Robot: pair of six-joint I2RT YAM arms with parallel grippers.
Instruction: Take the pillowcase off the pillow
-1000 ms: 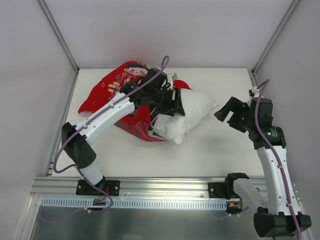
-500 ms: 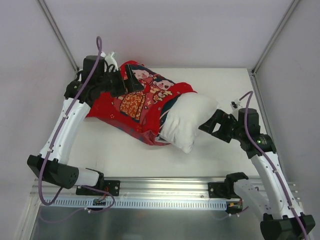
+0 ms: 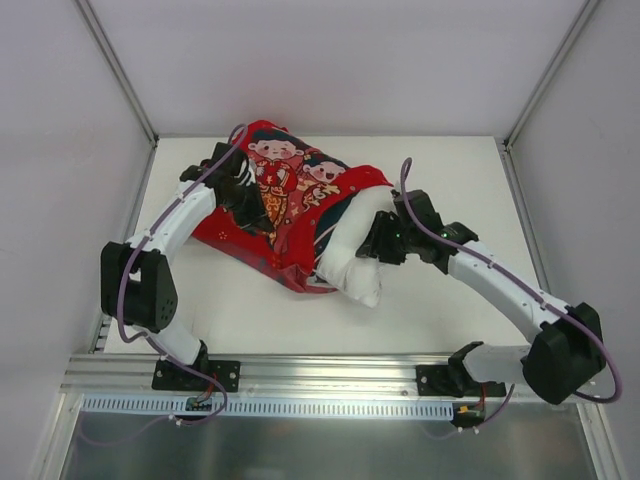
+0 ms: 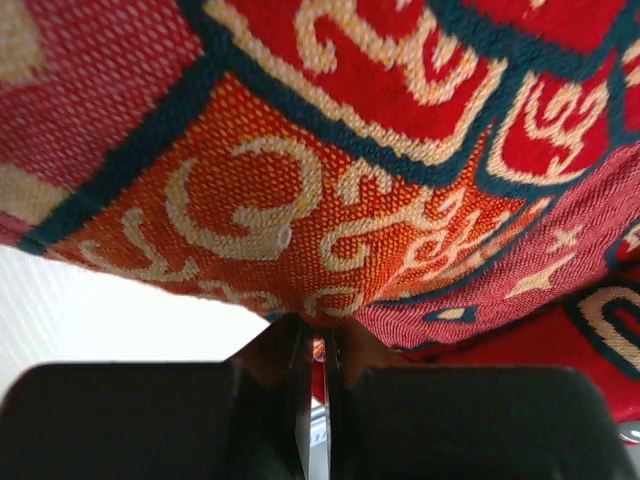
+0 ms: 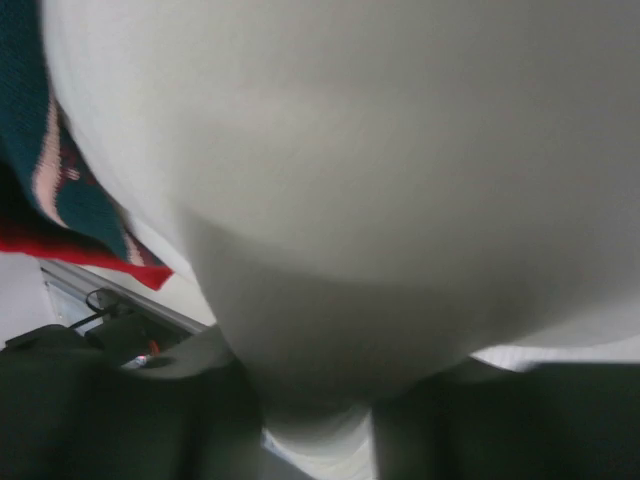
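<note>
The red pillowcase (image 3: 285,165) with its cartoon figures lies at the table's middle left. The white pillow (image 3: 350,265) sticks out of its near right end. My left gripper (image 3: 252,200) rests on the left half of the case. In the left wrist view its jaws (image 4: 312,345) are shut on a pinch of the red and orange weave (image 4: 300,180). My right gripper (image 3: 377,245) presses into the bare pillow from the right. In the right wrist view it (image 5: 315,425) is closing on a bulge of white pillow (image 5: 380,180), with a strip of pillowcase (image 5: 70,200) at the left.
The white table (image 3: 450,170) is walled by pale panels on three sides, with slanted metal posts (image 3: 120,75) at the back corners. An aluminium rail (image 3: 330,375) with both arm bases runs along the near edge.
My left gripper has come from the case's right end to its left half and shut on the fabric. My right arm has reached left and is closing on the pillow.
</note>
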